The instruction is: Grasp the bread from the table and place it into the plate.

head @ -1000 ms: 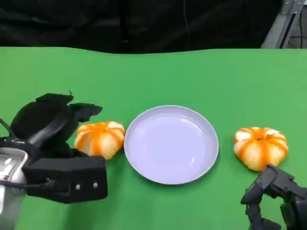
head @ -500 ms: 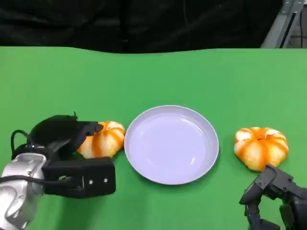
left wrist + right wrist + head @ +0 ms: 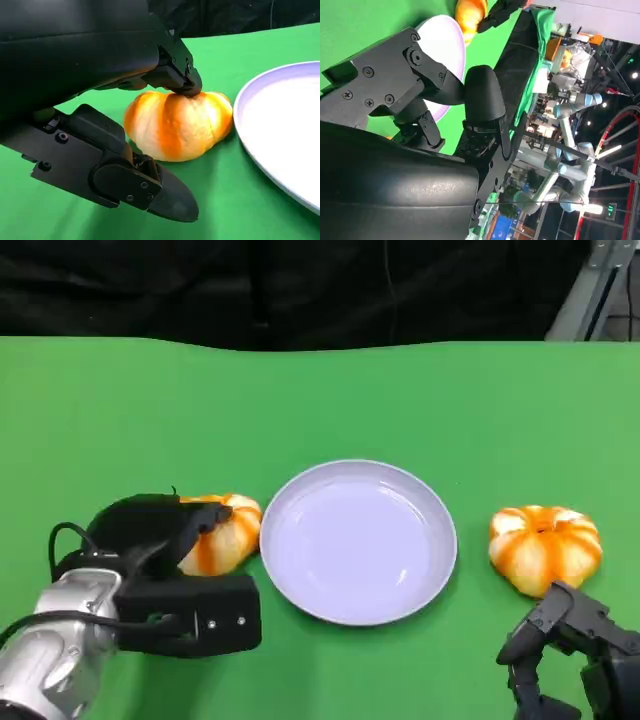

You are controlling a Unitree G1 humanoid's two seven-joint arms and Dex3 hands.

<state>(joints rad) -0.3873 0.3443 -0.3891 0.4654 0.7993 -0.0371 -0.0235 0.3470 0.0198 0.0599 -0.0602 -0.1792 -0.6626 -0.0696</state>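
Two orange-and-white round breads lie on the green table on either side of an empty white plate (image 3: 358, 540). My left hand (image 3: 160, 532) is lowered over the left bread (image 3: 228, 530), hiding its left part. In the left wrist view a fingertip (image 3: 186, 86) touches the top of that bread (image 3: 180, 125), while the thumb (image 3: 150, 187) lies low beside it, apart from it. The plate's rim (image 3: 245, 100) is just beyond. The right bread (image 3: 545, 548) sits untouched. My right hand (image 3: 568, 640) hangs near the front edge just short of it, its fingers (image 3: 427, 70) apart and holding nothing.
The green table (image 3: 320, 400) runs back to a dark curtain. In the right wrist view the plate (image 3: 445, 40) and the left bread (image 3: 470, 12) show far off, with lab equipment beyond the table edge.
My left hand has come down and to the right, closing over the left bread and covering more of it. The breads, the plate and my right hand have stayed in place.
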